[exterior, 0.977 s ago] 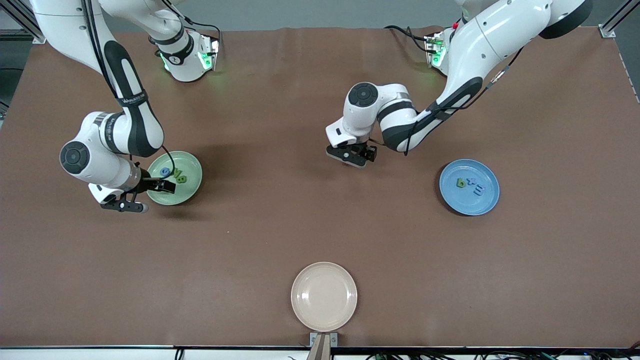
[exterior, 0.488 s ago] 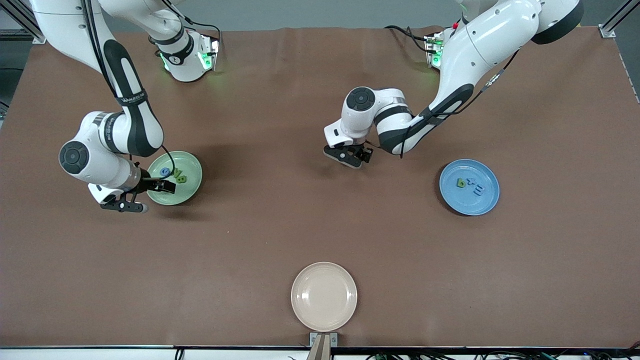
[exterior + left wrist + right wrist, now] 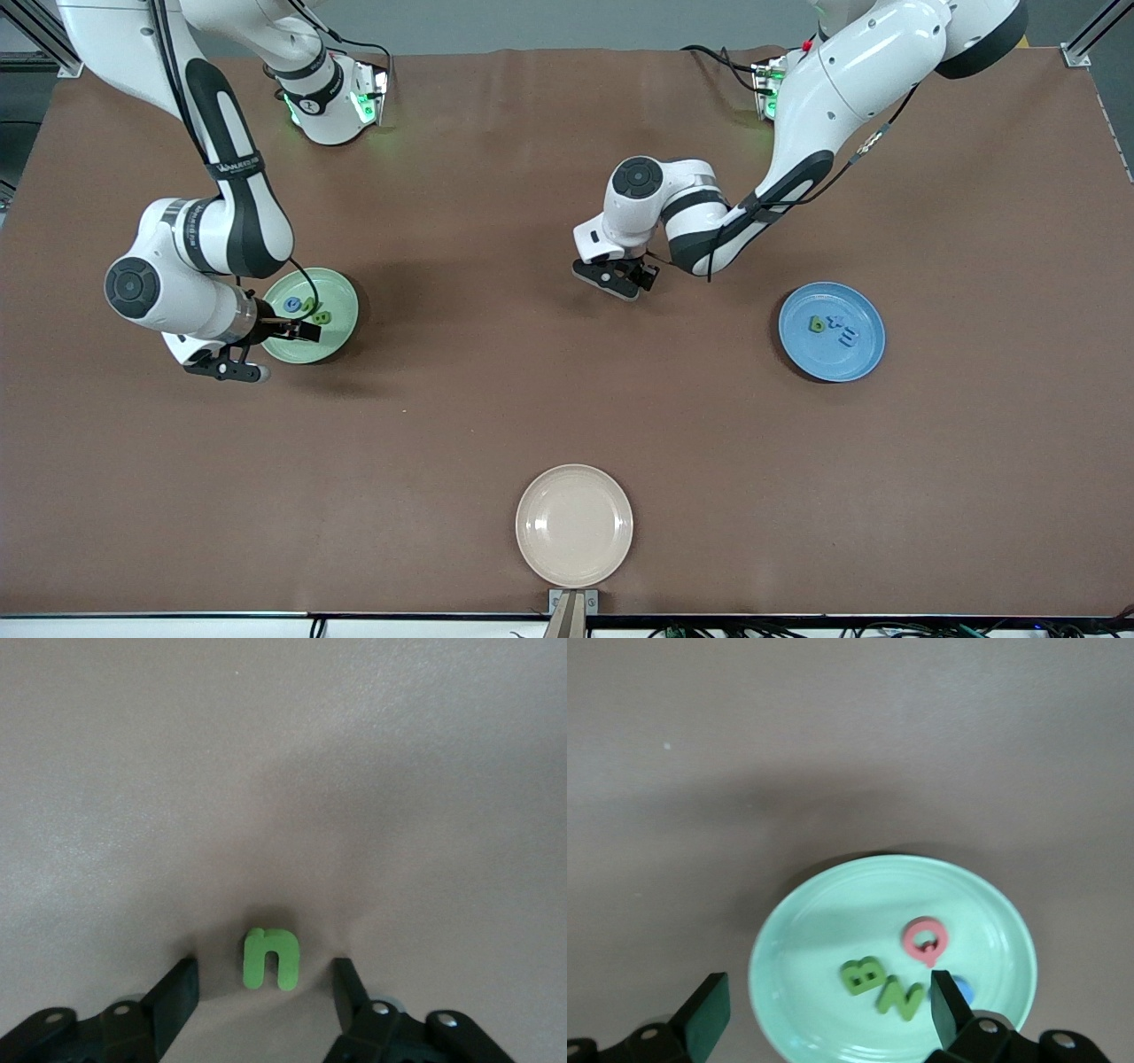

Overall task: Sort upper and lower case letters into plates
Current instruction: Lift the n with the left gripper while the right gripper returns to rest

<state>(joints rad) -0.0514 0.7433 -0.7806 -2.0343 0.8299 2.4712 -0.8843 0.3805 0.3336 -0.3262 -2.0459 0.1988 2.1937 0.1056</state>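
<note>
— Straddling a green lowercase n (image 3: 271,958), the left pincer (image 3: 617,282) sits low over the bare brown surface (image 3: 549,390) near its middle, fingers (image 3: 180,990) apart with a gap on each side of the letter, touching neither side.

— And the right pincer (image 3: 285,331)?

— Over the pale green plate (image 3: 341,332) toward the right arm's end of the surface, fingers (image 3: 709,1008) spread wide, holding nothing. That plate carries 4 letters: a green B (image 3: 861,975), a green N (image 3: 900,997), a pinkish red Q (image 3: 925,940) and a blue piece (image 3: 963,991) mostly hidden by a finger.

— Where is the other plate?

— The blue plate (image 3: 864,354) lies toward the left arm's end, well apart from the left pincer. On it sit a green b (image 3: 816,325), a small blue letter (image 3: 832,322) I cannot read, and a blue E-like piece (image 3: 849,336).

— Anything else?

— 1 cream-white plate (image 3: 574,525) nearest the front camera.
</note>
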